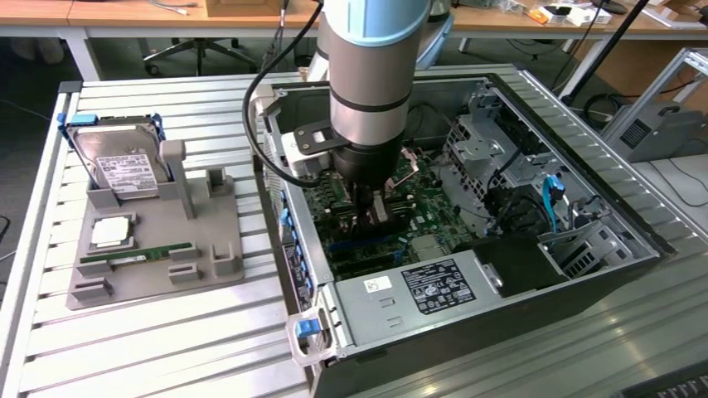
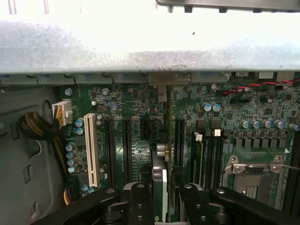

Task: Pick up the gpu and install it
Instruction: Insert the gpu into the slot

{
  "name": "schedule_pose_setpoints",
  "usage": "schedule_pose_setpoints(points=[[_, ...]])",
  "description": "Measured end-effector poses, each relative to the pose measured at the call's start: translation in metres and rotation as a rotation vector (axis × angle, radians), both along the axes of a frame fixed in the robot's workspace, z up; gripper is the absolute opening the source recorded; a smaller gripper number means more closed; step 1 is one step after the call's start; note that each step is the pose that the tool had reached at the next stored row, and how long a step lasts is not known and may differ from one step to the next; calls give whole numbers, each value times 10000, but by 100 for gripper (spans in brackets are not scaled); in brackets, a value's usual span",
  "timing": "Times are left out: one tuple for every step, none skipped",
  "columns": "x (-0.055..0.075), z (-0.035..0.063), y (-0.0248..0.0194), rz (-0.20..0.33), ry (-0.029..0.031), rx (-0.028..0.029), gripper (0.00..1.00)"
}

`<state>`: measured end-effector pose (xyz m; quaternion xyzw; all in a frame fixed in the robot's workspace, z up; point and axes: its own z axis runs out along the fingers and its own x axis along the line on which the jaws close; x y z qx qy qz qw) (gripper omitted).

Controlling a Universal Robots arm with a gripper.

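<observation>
From the exterior view, the robot arm [image 1: 370,83] reaches down into the open computer case [image 1: 619,207] lying on its side on the slatted desk [image 1: 166,348]. Its jaws [image 1: 382,217] sit low over the motherboard [image 1: 426,211], among the expansion slots, though from this angle what they hold is hard to make out. On the exterior view's left, well apart from the case, a grey parts holder [image 1: 155,249] carries the hard drive [image 1: 119,166] standing upright and the green memory stick [image 1: 135,256] lying flat.

From the wrist view, the jaws [image 2: 165,197] are closed to a narrow gap on the gpu [image 2: 161,159], gripping the thin card on edge, a black finger on each face. The card stands upright over the motherboard, lined up lengthwise with the dark slots [image 2: 127,140] and reaching toward the case's rear wall [image 2: 140,56]. The white slot [image 2: 90,147] lies off to one side, near the yellow-and-black cable bundle [image 2: 40,129]; the processor socket [image 2: 255,173] is on the other side.

Whether the card's edge has entered a slot cannot be told. Doing this step well appears to depend on keeping the card square and parallel to its slot, with the bracket end meeting the rear opening, and pressing straight down without tilt, since a skewed card could jam or strain the connector.
</observation>
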<state>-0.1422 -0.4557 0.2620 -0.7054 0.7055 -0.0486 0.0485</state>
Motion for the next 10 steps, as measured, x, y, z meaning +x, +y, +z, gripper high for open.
schedule_pose_setpoints(points=[[0,-3,0,0,-1,1,27],[0,-9,0,1,-1,2,27],[1,-12,1,2,1,2,27],[2,-15,0,3,3,1,27],[3,-18,0,3,5,0,27],[3,-21,0,3,6,0,27],[4,-23,0,3,7,0,27],[5,-25,0,3,8,0,27],[6,-28,0,3,9,0,27],[8,-29,0,4,10,0,27]])
